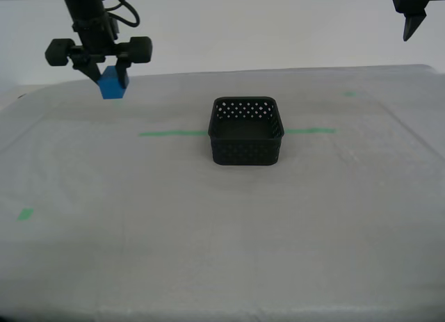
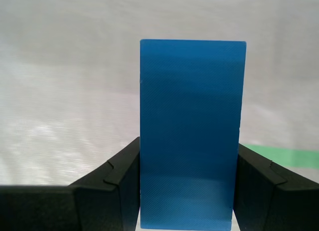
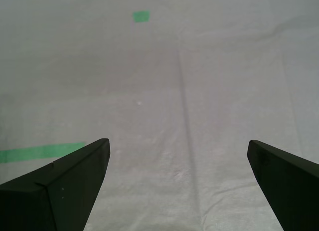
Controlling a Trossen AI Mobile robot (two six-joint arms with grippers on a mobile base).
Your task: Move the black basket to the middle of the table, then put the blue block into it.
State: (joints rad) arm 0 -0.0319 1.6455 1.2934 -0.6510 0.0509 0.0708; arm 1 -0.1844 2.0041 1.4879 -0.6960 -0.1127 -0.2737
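The black basket (image 1: 246, 131) stands upright near the middle of the table (image 1: 222, 252), on the green tape line (image 1: 172, 133). The blue block (image 1: 112, 83) hangs above the table at the exterior view's upper left, with my second gripper (image 1: 106, 77) shut on it. In the second wrist view the blue block (image 2: 192, 133) fills the space between the two black fingers (image 2: 117, 183). My first gripper (image 3: 179, 178) is open over bare cover with nothing between its fingers; its tip (image 1: 411, 19) shows at the exterior view's upper right.
Small green tape marks lie at the exterior view's left front (image 1: 25, 213) and right back (image 1: 350, 94). A green mark (image 3: 141, 15) and a strip of tape line (image 3: 40, 152) show in the first wrist view. The table's front edge runs along the exterior view's bottom.
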